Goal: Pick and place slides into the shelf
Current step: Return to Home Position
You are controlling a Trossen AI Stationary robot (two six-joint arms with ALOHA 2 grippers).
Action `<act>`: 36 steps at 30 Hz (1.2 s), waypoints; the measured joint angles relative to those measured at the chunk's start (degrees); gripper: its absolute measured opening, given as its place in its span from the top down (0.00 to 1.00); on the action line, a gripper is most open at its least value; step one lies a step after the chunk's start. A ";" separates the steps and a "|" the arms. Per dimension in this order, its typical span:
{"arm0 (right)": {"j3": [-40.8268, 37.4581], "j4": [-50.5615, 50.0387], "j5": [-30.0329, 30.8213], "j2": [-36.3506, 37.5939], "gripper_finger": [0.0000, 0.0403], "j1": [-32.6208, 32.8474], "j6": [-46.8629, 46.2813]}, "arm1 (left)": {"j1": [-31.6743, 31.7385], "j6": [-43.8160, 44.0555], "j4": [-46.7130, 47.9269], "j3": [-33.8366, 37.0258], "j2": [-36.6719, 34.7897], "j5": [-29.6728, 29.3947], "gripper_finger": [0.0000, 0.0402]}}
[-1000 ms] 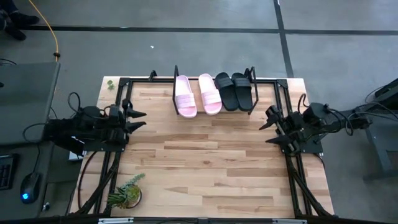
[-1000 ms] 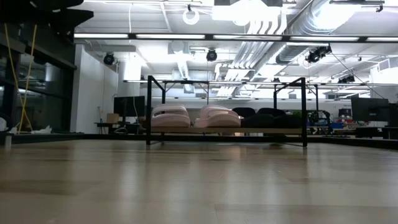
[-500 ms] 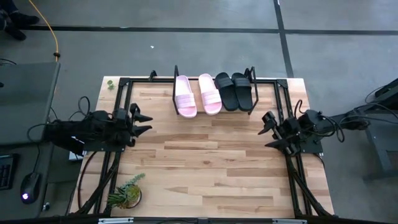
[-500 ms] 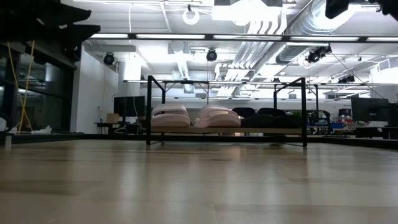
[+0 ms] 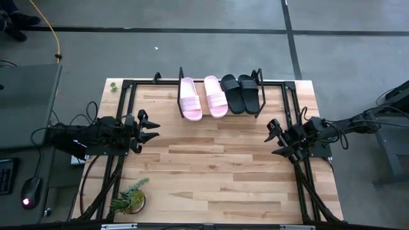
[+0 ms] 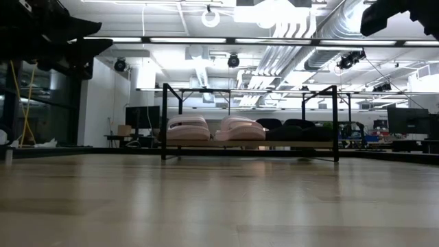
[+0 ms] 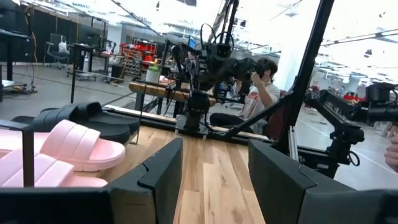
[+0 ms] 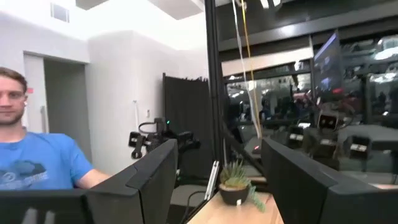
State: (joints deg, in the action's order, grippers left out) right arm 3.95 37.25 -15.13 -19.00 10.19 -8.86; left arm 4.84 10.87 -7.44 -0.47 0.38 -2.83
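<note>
Two pale pink slides (image 5: pixel 203 97) and two black slides (image 5: pixel 241 93) lie side by side, soles down, on the board of the shelf (image 5: pixel 218 112) at the table's far edge; the low view shows them between the black hoops (image 6: pixel 250 128). My left gripper (image 5: pixel 152 128) hovers open over the table's left side, level and pointing right, with nothing between its fingers (image 7: pixel 211 180). My right gripper (image 5: pixel 274 137) hovers open over the right side, pointing left and slightly up, empty too (image 8: pixel 217 180).
A small potted plant (image 5: pixel 130 197) stands at the table's near left corner. The large black frame (image 5: pixel 289 96) runs around the table. People sit beyond the table, a person (image 7: pixel 264 87) past the right side and a person (image 8: pixel 31 155) past the left.
Both arms have sunk toward the table, the left gripper about level, the right pointing slightly up. The left gripper has also moved a little toward the table's right. Both stayed open. The slides have not moved.
</note>
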 joint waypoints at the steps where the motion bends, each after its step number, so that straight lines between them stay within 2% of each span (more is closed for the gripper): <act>1: 0.00 -0.50 -0.37 0.00 0.44 0.01 -0.16 | 0.00 0.00 -0.04 0.00 0.00 0.02 0.58; 5: -0.02 -1.66 -1.96 -0.02 0.44 0.01 -0.15 | 0.00 -0.11 -0.05 0.00 -0.02 0.91 0.58; 20: -0.02 -5.44 -1.89 1.05 0.44 -0.18 0.55 | 0.00 -1.38 1.64 0.00 -0.02 0.85 0.58; 23: -0.02 -7.18 -1.94 3.90 0.44 -1.05 0.05 | 0.00 -1.37 1.64 0.00 -0.02 0.87 0.58; 33: -0.02 -22.55 -2.11 18.86 0.44 -1.76 -1.18 | 0.00 -1.42 2.53 -0.02 -0.02 0.88 0.58; 36: -0.15 -23.53 -2.43 18.59 0.44 -1.48 -0.26 | 0.00 -1.45 2.55 -0.02 -0.02 0.89 0.58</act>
State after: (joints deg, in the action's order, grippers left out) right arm 3.79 13.72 -17.55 -0.42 8.70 -9.12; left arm 4.84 9.42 -4.89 -0.49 0.36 -1.93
